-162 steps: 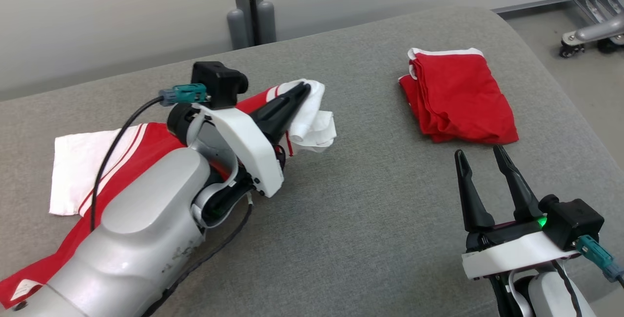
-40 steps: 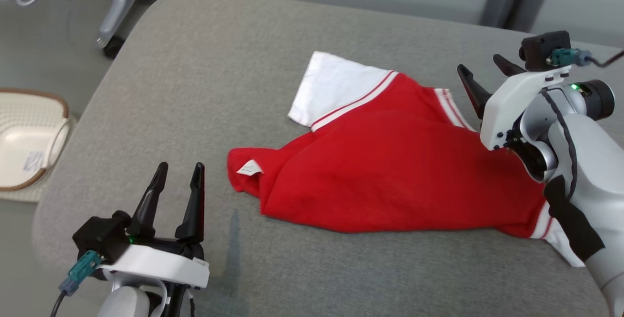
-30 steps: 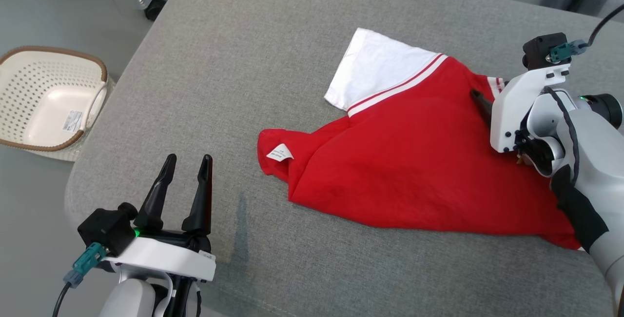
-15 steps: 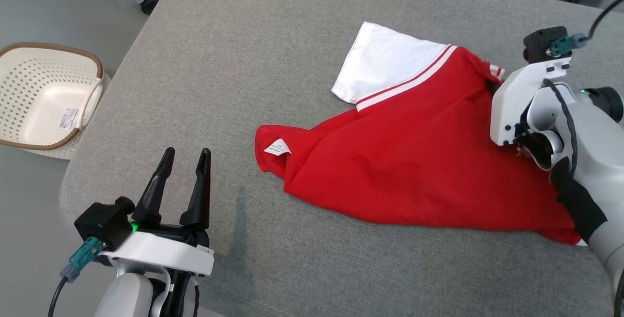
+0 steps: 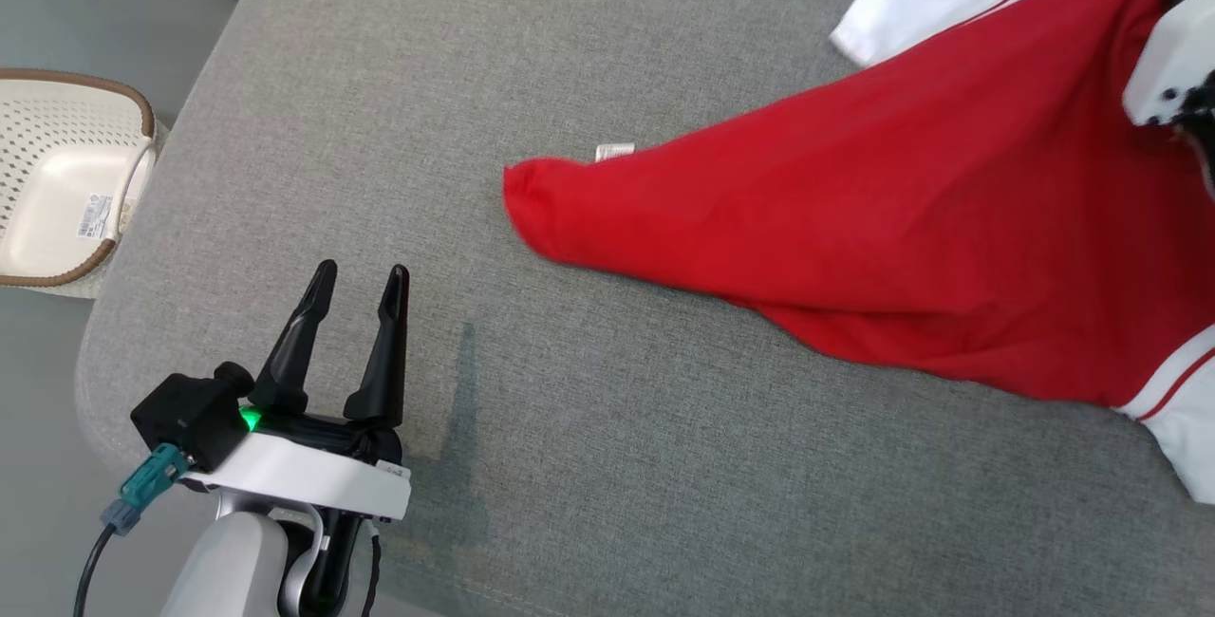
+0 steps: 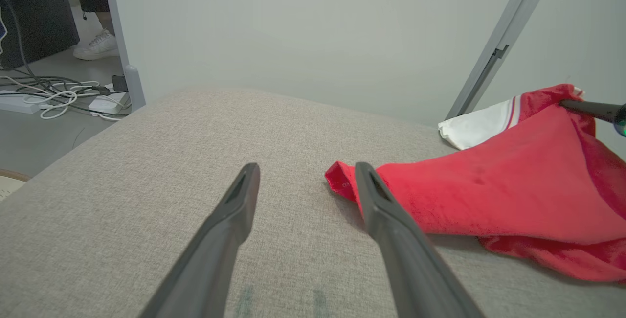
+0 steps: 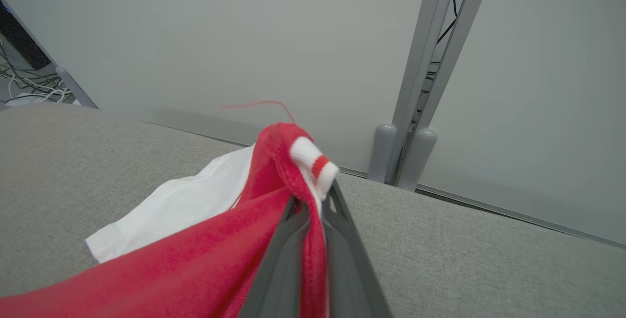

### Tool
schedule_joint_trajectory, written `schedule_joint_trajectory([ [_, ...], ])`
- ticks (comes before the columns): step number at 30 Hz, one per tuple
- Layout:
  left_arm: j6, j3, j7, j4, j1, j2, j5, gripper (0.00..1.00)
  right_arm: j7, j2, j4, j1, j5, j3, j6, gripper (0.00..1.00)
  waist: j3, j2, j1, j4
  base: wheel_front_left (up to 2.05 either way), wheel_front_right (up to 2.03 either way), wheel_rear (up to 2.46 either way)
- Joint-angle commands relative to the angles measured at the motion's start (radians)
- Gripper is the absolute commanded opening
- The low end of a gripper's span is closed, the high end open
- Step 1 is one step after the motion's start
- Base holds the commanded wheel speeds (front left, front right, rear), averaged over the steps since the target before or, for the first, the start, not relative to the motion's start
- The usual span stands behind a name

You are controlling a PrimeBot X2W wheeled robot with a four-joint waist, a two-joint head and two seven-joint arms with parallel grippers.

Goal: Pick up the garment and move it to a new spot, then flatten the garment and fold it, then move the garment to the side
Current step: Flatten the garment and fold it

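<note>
Grey padded surface (image 5: 607, 465), pale wall (image 6: 293, 29) behind | right gripper (image 7: 315, 200) clamped on red garment (image 5: 902, 218) | left gripper (image 5: 362, 269) fingers apart

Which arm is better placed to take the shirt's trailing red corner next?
Left. The left gripper is open and empty, its fingers pointing across the gray padded table toward the nearby red corner of the shirt. The right gripper is shut on the shirt's striped ribbed edge.

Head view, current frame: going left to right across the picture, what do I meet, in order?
Cream basket → left end effector, open → red-and-white garment.
</note>
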Motion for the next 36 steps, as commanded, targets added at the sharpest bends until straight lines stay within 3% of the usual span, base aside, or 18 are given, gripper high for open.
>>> schedule_joint_trajectory([
  [1, -0.002, 0.003, -0.004, -0.004, -0.015, 0.008, -0.006, 1.0, -0.018, -0.019, 0.007, -0.02, -0.014, -0.015, 0.0, 0.0, 0.025, 0.0, 0.0, 0.003, 0.0, 0.0, 0.0],
  [8, -0.002, -0.001, -0.004, -0.022, -0.045, 0.022, -0.018, 1.0, -0.075, -0.116, 0.024, -0.099, -0.112, -0.155, 0.0, 0.0, 0.099, 0.0, 0.0, 0.013, 0.0, 0.0, 0.0],
  [14, -0.002, -0.011, -0.004, -0.024, -0.062, 0.025, -0.026, 1.0, -0.091, -0.151, 0.023, -0.089, -0.227, -0.302, 0.0, 0.0, 0.129, 0.0, 0.0, 0.021, 0.0, 0.0, 0.0],
  [15, -0.002, -0.011, -0.004, -0.023, -0.064, 0.025, -0.026, 1.0, -0.089, -0.147, 0.023, -0.08, -0.248, -0.328, 0.0, 0.06, 0.129, 0.0, 0.0, 0.02, 0.0, 0.0, 0.0],
  [17, -0.002, -0.011, -0.004, -0.019, -0.064, 0.025, -0.024, 1.0, -0.081, -0.133, 0.024, -0.061, -0.288, -0.377, 0.0, 1.0, 0.122, 0.0, 0.0, 0.015, 0.0, 0.0, 0.0],
  [26, -0.002, -0.006, -0.004, -0.004, -0.027, 0.036, -0.001, 1.0, -0.11, -0.009, 0.023, 0.019, -0.466, -0.522, 0.0, 1.0, -0.015, 0.0, 0.0, -0.064, 0.0, 0.0, 0.0],
  [36, -0.002, 0.041, -0.004, 0.013, 0.038, 0.058, 0.038, 1.0, -0.156, 0.136, -0.054, 0.119, -0.508, -0.506, 0.0, 1.0, -0.177, 0.0, 0.0, -0.18, 0.0, 0.0, 0.0],
])
